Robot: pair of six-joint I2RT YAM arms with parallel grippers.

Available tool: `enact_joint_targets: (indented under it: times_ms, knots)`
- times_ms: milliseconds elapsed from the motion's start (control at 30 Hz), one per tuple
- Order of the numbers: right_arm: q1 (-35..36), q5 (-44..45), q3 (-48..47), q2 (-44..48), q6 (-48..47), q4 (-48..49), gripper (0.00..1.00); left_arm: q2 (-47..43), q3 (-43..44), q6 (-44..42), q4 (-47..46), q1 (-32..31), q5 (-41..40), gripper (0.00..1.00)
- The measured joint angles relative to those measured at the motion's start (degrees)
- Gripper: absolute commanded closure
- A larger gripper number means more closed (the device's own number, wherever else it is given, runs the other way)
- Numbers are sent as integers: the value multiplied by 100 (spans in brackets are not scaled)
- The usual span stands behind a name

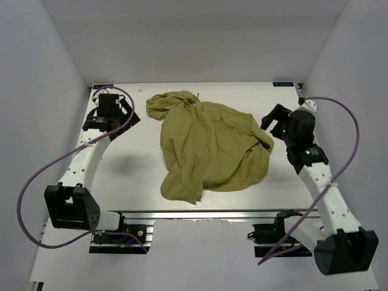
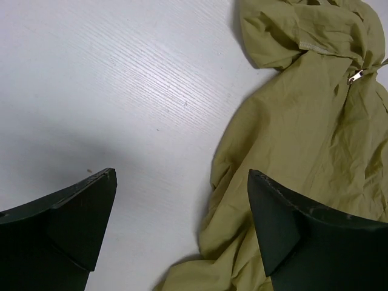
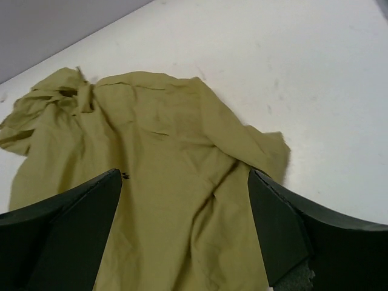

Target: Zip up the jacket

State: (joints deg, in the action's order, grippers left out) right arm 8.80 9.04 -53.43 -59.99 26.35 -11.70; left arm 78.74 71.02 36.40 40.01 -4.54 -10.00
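Olive-yellow jacket (image 1: 206, 148), white table (image 1: 130, 176), black left end effector (image 2: 182, 174), black right end effector (image 3: 185, 173)

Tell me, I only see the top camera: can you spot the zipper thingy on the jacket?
Observer: Yes. The left wrist camera shows a small silver zipper pull on the jacket, next to its bunched-up end.
Operator: Is the left gripper grabbing anything?
Observer: No. The left gripper is open. Bare table shows between its fingers, and the jacket's edge lies by one finger.
Operator: And the right one?
Observer: The right gripper is open as well. Its camera shows jacket fabric between the fingers, and it is gripping nothing.
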Motion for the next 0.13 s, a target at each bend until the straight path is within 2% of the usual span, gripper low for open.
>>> enact_joint_targets:
  times_ms: [133]
  knots:
    - [0,531,492,684,9,-271,11,-153,-39,-87,-24,131,-33,2]
